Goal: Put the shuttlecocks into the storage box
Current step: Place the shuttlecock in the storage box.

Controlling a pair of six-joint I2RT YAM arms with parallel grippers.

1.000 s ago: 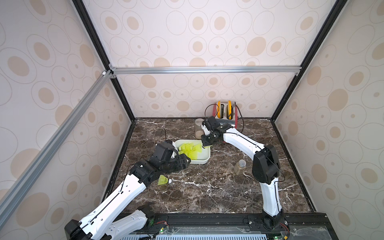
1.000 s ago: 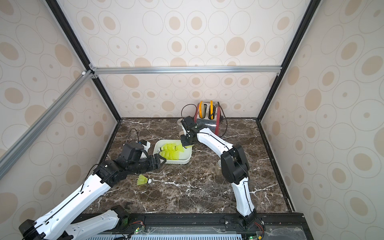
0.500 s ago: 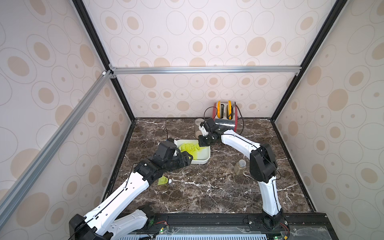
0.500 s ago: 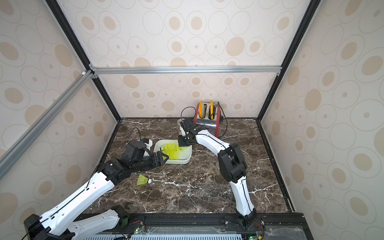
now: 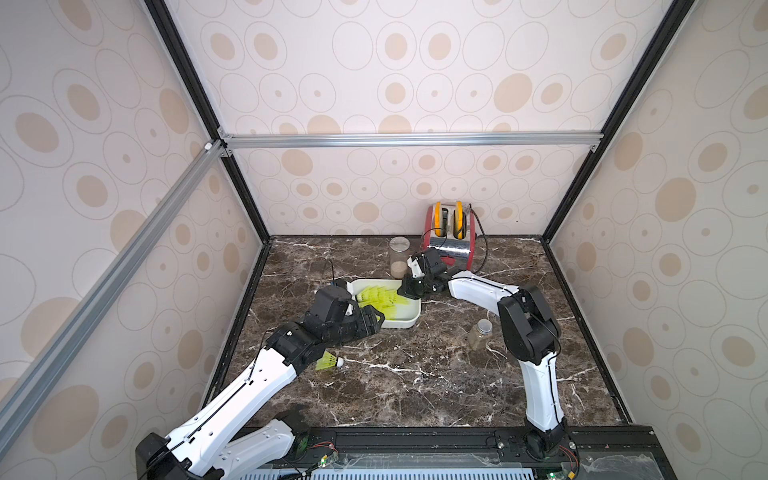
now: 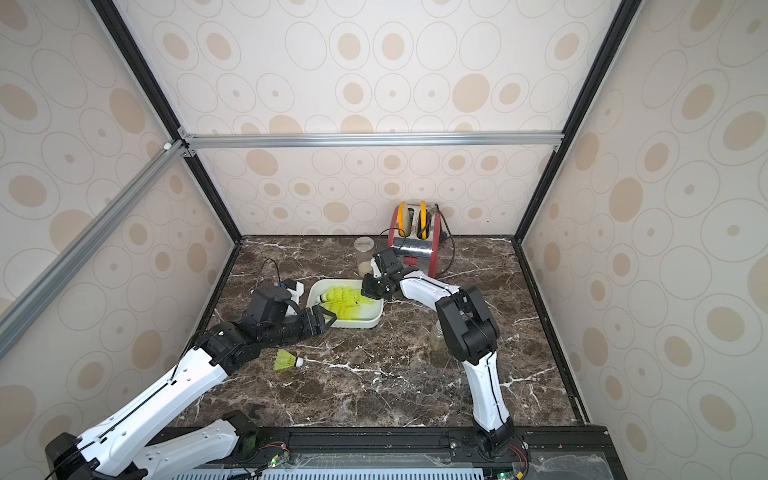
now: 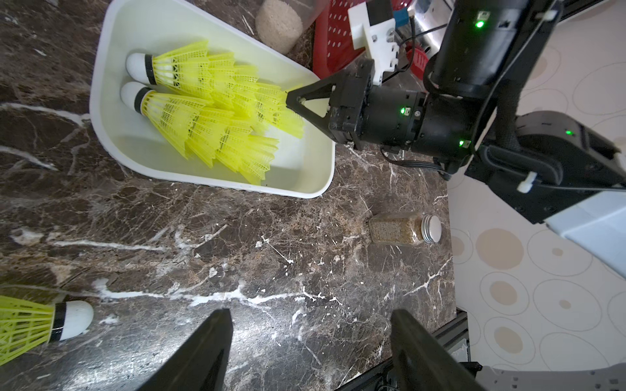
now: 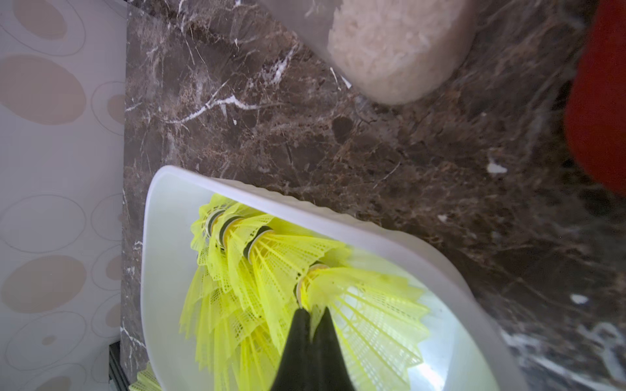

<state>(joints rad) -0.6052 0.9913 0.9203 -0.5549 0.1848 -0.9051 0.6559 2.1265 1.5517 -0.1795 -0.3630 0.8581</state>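
Note:
The white storage box [image 5: 411, 320] [image 6: 371, 324] lies mid-table with several neon shuttlecocks [image 5: 378, 297] [image 7: 203, 101] nested in two rows inside. My right gripper [image 5: 402, 291] [image 8: 311, 313] reaches into the box from the back right. It is shut on the skirt of the last shuttlecock [image 8: 366, 304] of one row. One more shuttlecock [image 5: 328, 360] [image 7: 40, 325] lies on the marble near my left forearm. My left gripper [image 5: 376, 322] [image 7: 310, 313] hovers open and empty at the box's near left corner.
A red toaster [image 5: 451, 237] stands against the back wall, with a tall clear jar of rice [image 5: 399, 257] beside it. A small spice jar [image 5: 480, 334] stands right of the box. Patterned walls close in the left, right and back sides.
My right gripper has shifted a little to the left, further over the box. My left gripper has edged slightly towards the box and stays open.

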